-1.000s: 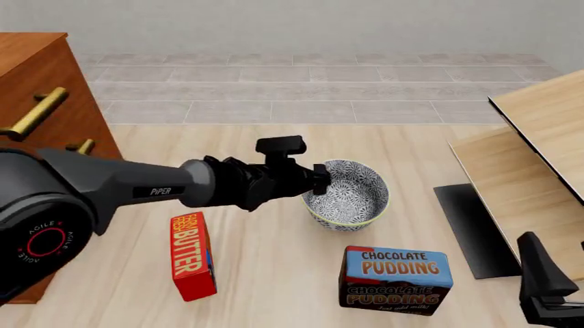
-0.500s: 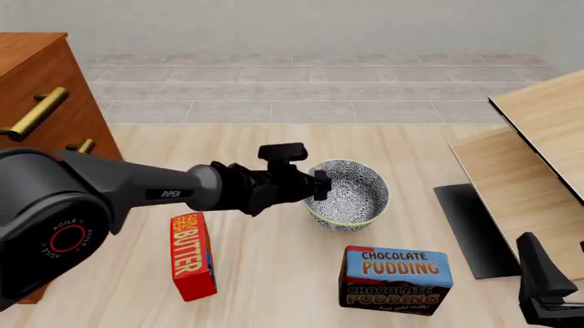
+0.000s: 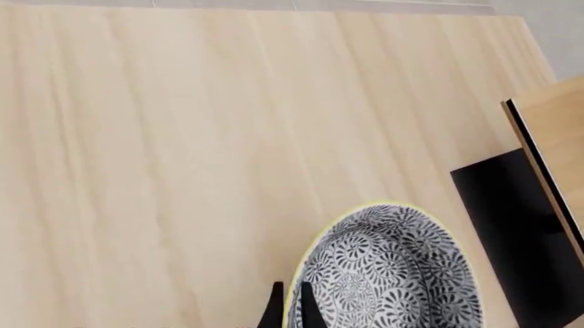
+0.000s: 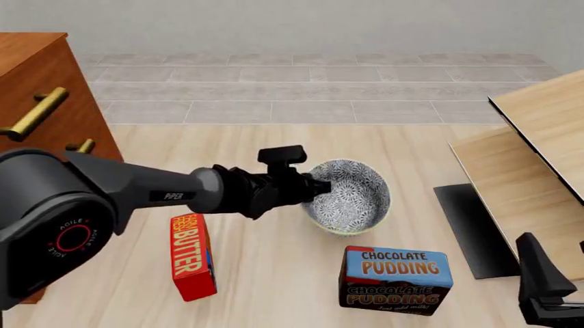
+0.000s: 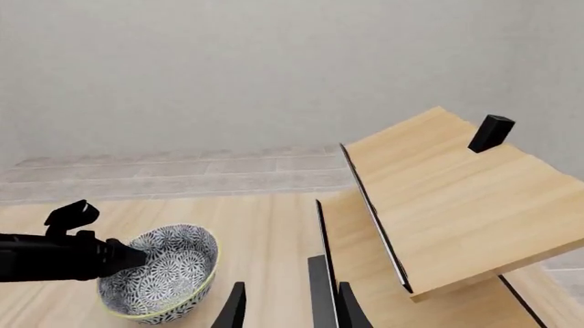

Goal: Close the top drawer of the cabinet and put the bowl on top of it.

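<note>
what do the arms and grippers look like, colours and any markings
The left arm is dark grey with rounded, tube-like links, white PIPER lettering on the forearm and a red ring logo reading AGILE X on its big round joint cap. The left gripper is black with a boxy block on top. The right gripper is black with thin flat fingers. No cables show.
</note>
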Action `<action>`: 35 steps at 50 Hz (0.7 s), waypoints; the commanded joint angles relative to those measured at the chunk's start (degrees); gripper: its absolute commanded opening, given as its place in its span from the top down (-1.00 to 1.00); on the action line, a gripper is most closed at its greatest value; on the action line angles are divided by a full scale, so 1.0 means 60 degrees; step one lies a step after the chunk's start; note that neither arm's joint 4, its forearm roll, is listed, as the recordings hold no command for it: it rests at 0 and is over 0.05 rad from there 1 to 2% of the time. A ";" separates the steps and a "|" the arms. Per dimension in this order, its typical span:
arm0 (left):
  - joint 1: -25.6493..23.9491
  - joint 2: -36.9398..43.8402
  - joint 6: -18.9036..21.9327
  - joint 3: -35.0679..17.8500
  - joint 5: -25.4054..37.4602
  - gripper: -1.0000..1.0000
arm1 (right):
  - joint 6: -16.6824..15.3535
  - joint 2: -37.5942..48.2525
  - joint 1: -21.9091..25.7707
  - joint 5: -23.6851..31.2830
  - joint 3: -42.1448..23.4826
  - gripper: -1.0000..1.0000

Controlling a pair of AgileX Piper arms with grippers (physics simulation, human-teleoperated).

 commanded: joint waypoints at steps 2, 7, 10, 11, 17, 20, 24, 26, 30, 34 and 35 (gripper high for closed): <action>0.0051 -0.0103 0.0141 0.0114 0.0038 1.00 | -0.0015 0.0000 0.0009 0.0000 0.0004 -1.00; 0.0168 -0.0095 0.0162 0.0058 0.0113 1.00 | -0.0011 0.0001 -0.0004 -0.0007 0.0004 -1.00; 0.0174 -0.0144 0.0005 0.0078 0.0133 1.00 | -0.0009 0.0002 0.0003 -0.0009 0.0007 -1.00; 0.0174 -0.0144 0.0005 0.0077 0.0134 1.00 | -0.0009 0.0002 0.0003 -0.0009 0.0007 -1.00; 0.0186 -0.0344 -0.0212 0.0056 0.0331 1.00 | 0.0008 0.0001 0.0009 -0.0020 0.0011 -1.00; 0.0226 -0.0407 -0.0210 0.0005 0.0448 1.00 | 0.0009 0.0001 0.0008 -0.0025 0.0012 -1.00; 0.0283 -0.0405 -0.0690 -0.0150 0.0950 1.00 | 0.0016 0.0000 -0.0001 -0.0029 0.0011 -1.00; 0.0162 -0.0820 -0.0425 -0.0052 0.0819 1.00 | 0.0013 0.0000 0.0003 -0.0031 0.0010 -1.00; 0.0164 -0.1122 -0.0508 -0.0095 0.1095 1.00 | 0.0007 0.0000 0.0012 -0.0034 0.0009 -1.00; 0.0104 -0.1420 -0.0520 -0.0064 0.1244 1.00 | 0.0002 0.0000 0.0011 -0.0038 0.0010 -1.00; 0.0109 -0.1553 -0.0435 -0.0070 0.1341 1.00 | -0.0001 0.0000 0.0011 -0.0041 0.0010 -1.00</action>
